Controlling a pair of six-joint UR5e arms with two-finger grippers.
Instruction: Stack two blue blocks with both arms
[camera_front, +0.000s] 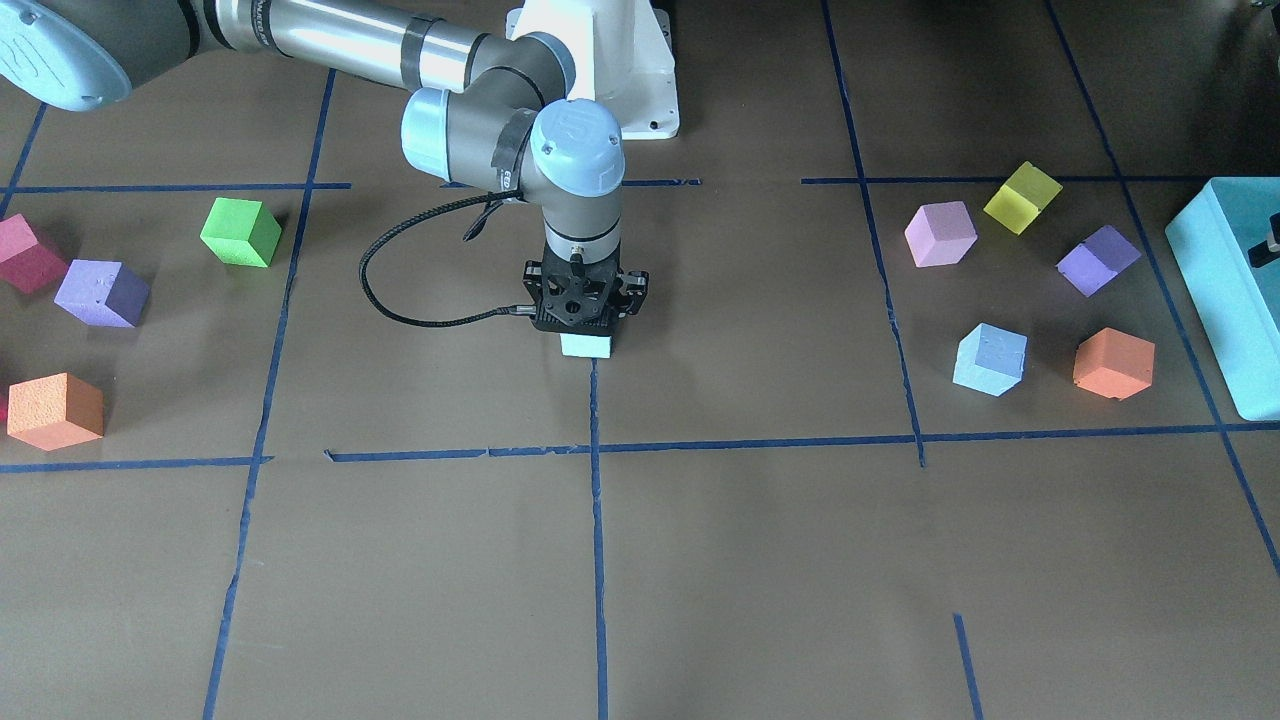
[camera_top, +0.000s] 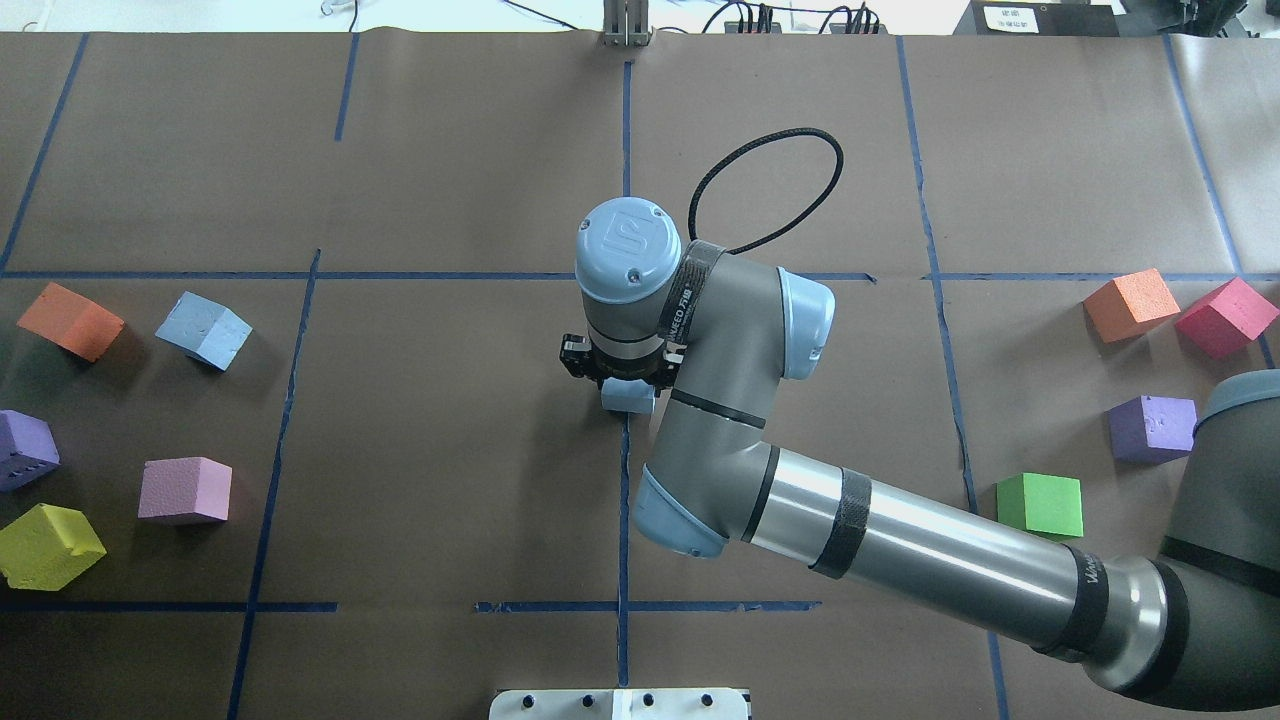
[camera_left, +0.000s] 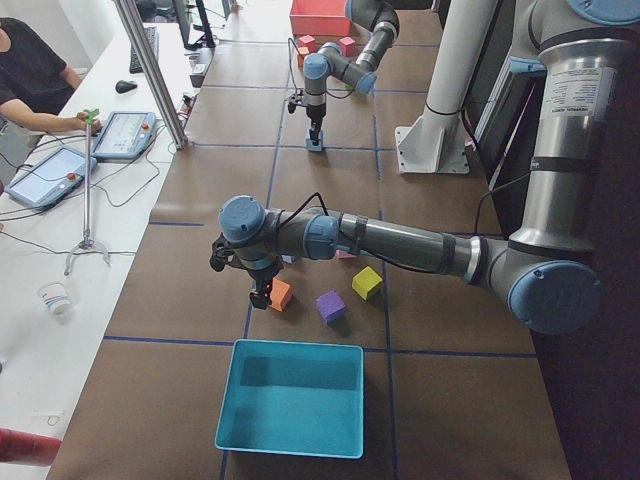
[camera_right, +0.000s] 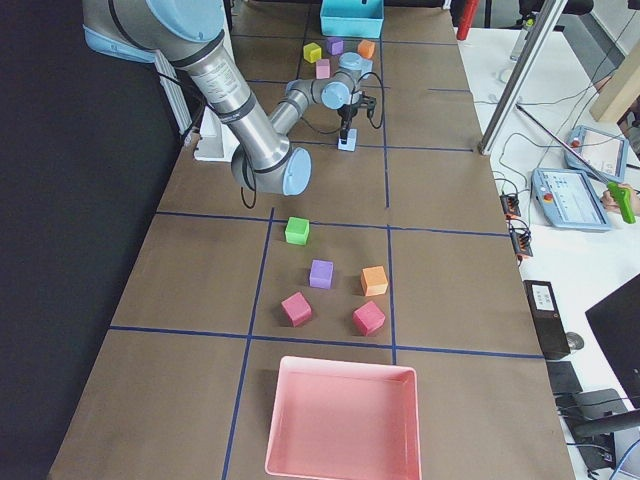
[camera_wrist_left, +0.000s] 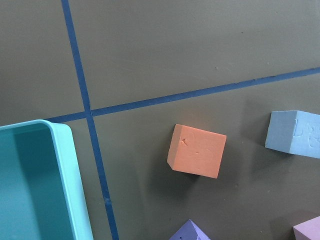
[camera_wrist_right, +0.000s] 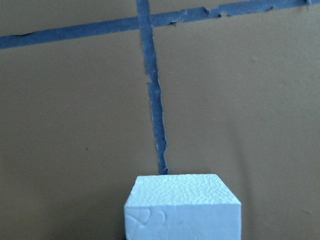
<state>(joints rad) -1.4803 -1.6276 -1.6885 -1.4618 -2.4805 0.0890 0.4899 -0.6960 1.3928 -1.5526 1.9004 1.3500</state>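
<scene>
Pale sky-blue foam cube (camera_wrist_right: 182, 207) sits in the opening right gripper (camera_front: 587, 338), low and central, likely as stack base. The left gripper (camera_left: 262, 297), closure impossible to tell, hovers near the second sky-blue foam cube (camera_wrist_left: 295, 134).

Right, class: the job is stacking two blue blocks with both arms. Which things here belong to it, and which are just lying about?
Belong to the job:
blue block under the right end effector
second blue block

Lying about:
green cube
yellow cube
pink cube
purple cubes
orange cubes
turquoise box
</scene>
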